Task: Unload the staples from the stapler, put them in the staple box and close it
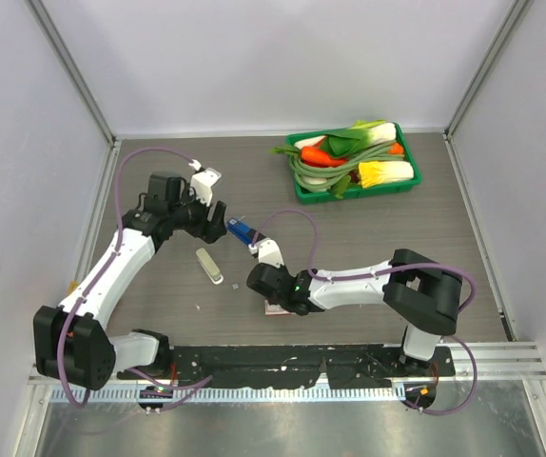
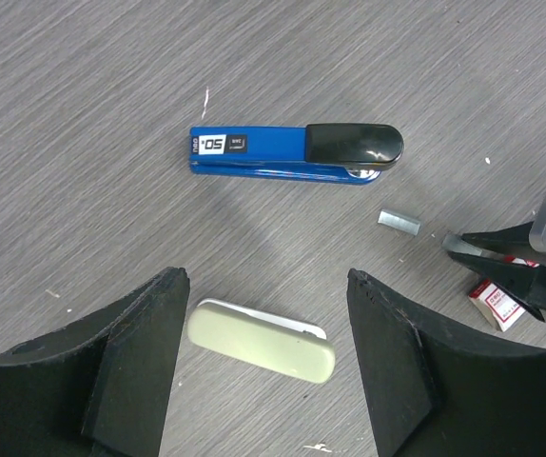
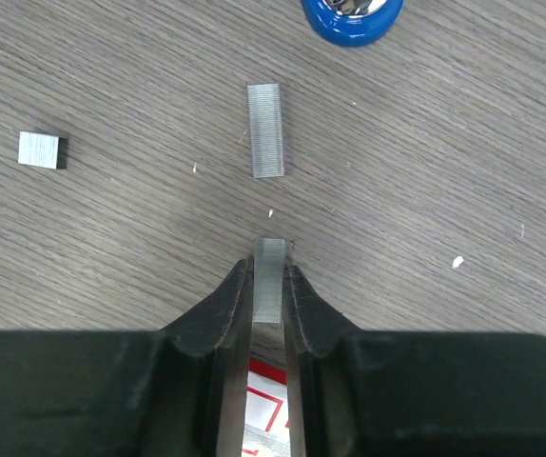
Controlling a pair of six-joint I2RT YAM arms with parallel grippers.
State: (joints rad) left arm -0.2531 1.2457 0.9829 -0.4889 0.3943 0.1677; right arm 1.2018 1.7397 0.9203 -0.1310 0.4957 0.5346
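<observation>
The dark-blue stapler (image 1: 240, 229) (image 2: 292, 152) lies flat on the table, its black cap at one end; only its blue tip (image 3: 352, 14) shows in the right wrist view. My right gripper (image 3: 270, 271) (image 1: 252, 278) is shut on a short silvery strip of staples (image 3: 270, 281), pinched between both fingers at the table surface. A longer staple strip (image 3: 265, 130) (image 2: 399, 221) and a small staple piece (image 3: 41, 149) lie loose ahead of it. My left gripper (image 2: 263, 281) (image 1: 206, 205) hangs open beside the stapler, with nothing between its fingers.
A pale green oblong object (image 2: 262, 340) (image 1: 208, 265) lies on the table below the left gripper. A red-and-white box (image 2: 499, 302) (image 3: 268, 400) sits under the right gripper. A green basket (image 1: 303, 195) of toy vegetables stands at the back right.
</observation>
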